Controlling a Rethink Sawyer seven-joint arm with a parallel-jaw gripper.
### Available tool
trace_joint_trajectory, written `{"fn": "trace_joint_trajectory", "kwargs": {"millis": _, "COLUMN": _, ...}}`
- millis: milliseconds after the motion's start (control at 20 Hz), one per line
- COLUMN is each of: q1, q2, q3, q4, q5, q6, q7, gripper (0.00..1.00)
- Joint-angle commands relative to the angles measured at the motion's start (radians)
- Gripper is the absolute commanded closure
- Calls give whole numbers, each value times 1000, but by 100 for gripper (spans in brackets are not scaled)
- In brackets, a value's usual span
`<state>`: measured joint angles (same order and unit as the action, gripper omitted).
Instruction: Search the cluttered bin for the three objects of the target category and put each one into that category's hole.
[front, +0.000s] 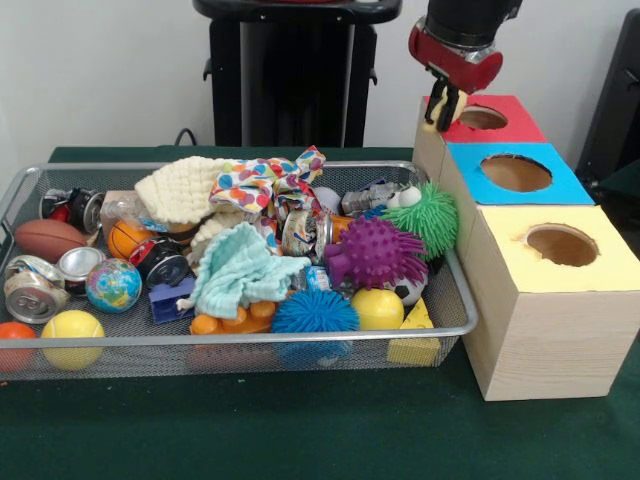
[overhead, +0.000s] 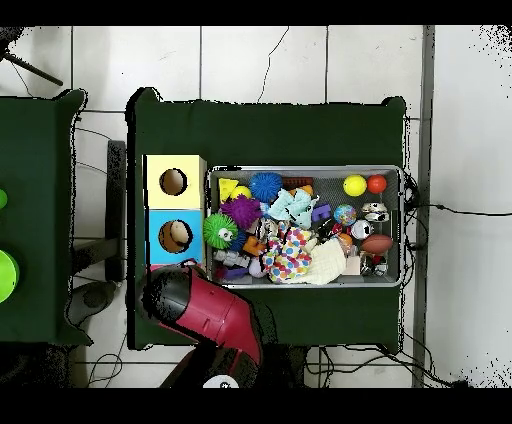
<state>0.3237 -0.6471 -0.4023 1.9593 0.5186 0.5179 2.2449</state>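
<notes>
The silver wire-mesh bin sits on the green table, full of mixed toys, cloths and cans; it also shows in the overhead view. The red-surround hole tops the farthest pale wood box, to the right of the bin. My gripper hangs just above the left edge of the red surround, beside the hole. I see a pale yellow object in it. In the overhead view the red arm covers the red surround and the gripper.
The blue-surround hole and yellow-surround hole stand nearer the camera in the same row. The bin holds purple, green and blue spiky balls, a mint cloth, a dotted cloth, cans, a football.
</notes>
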Motion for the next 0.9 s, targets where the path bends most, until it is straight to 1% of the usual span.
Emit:
{"fn": "trace_joint_trajectory", "kwargs": {"millis": 50, "q1": 36, "q2": 12, "q3": 23, "q4": -140, "q5": 52, "q6": 186, "q7": 382, "gripper": 100}}
{"fn": "trace_joint_trajectory", "kwargs": {"millis": 150, "q1": 34, "q2": 14, "q3": 22, "q4": -143, "q5": 53, "q6": 192, "q7": 380, "gripper": 100}}
{"fn": "trace_joint_trajectory", "kwargs": {"millis": 550, "q1": 25, "q2": 29, "q3": 43, "q4": -139, "q5": 64, "q6": 157, "q7": 383, "gripper": 100}}
{"fn": "trace_joint_trajectory", "kwargs": {"millis": 650, "q1": 22, "q2": 43, "q3": 51, "q4": -136, "q5": 68, "q6": 128, "q7": 386, "gripper": 100}}
{"fn": "trace_joint_trajectory", "kwargs": {"millis": 900, "q1": 6, "q2": 68, "q3": 89, "q4": -90, "q5": 87, "q6": 34, "q7": 354, "gripper": 100}}
